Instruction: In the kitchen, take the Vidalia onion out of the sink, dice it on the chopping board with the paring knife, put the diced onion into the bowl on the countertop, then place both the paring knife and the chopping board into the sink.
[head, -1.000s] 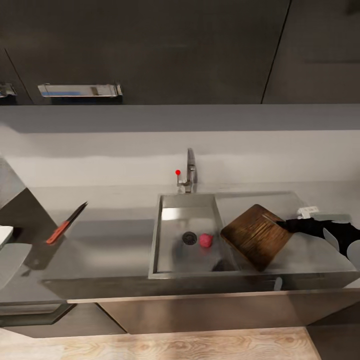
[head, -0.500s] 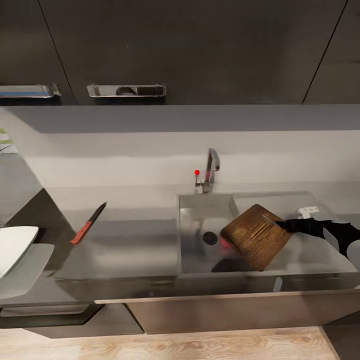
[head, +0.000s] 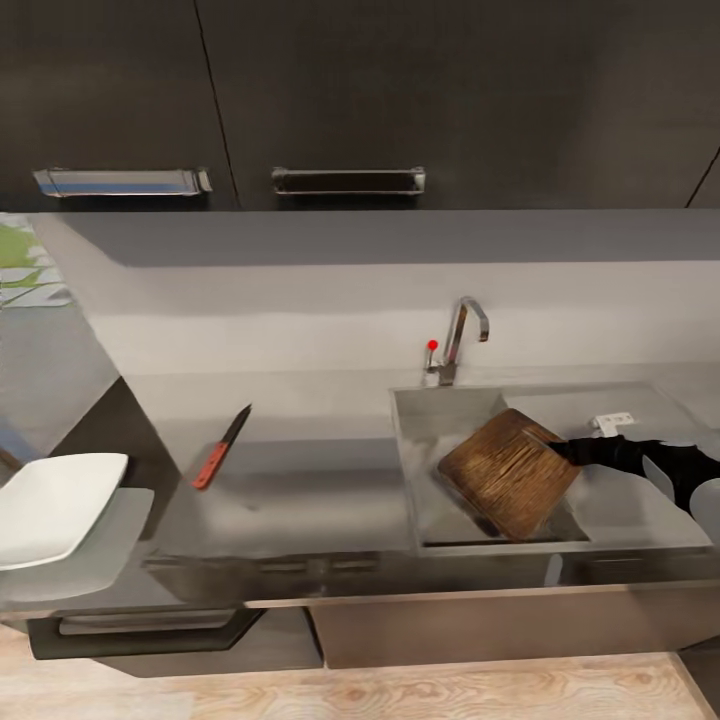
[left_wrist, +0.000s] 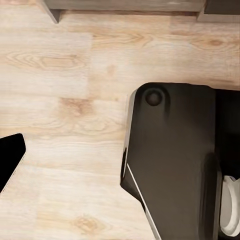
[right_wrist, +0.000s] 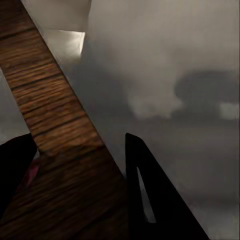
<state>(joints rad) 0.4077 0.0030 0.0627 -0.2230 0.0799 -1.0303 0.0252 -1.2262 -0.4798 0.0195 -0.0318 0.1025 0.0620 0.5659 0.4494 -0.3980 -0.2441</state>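
The right gripper (head: 562, 450) grips the corner of the chopping board (head: 510, 472) nearest it. The board is tilted and held above the sink (head: 470, 505), covering most of the basin, with the drainboard beneath the hand. The faucet (head: 458, 345), marked with a red dot, stands beyond the board at the back rim. The paring knife (head: 221, 447) lies on the countertop (head: 300, 490), well apart from the hand, across the sink from it. The bowl (head: 55, 508) sits farther still, past the knife.
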